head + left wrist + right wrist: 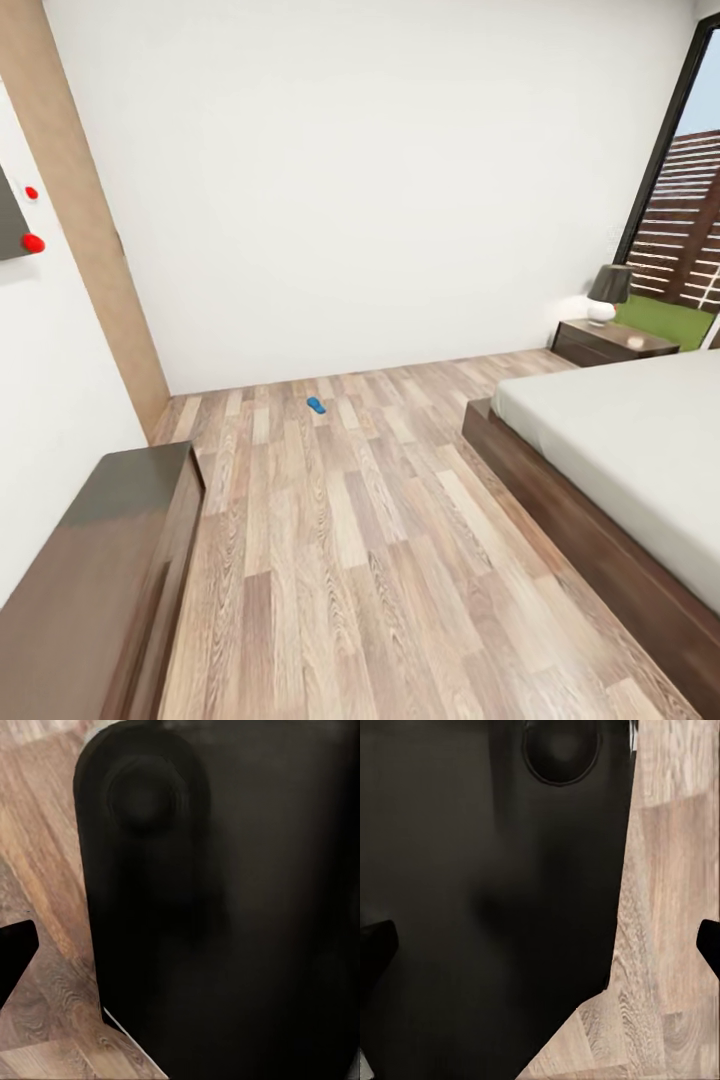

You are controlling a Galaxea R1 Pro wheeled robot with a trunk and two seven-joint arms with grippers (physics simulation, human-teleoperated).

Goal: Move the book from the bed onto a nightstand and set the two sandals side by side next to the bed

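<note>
I am looking into the bedroom in the head view. One small bright-blue sandal (316,405) lies on the wood floor near the far white wall, well left of the bed (640,440). The bed's grey mattress and dark frame run along the right side. A dark nightstand (608,343) stands beyond it in the far right corner. The book is out of view. My left gripper (180,952) and right gripper (540,945) hang over the floor close to my dark body, fingers wide apart and holding nothing.
A long low dark-wood bench (100,570) stands against the left wall in the near left. A lamp (607,292) with a dark shade sits on the nightstand. A tall dark-framed window (680,200) fills the far right. Plank floor stretches between bench and bed.
</note>
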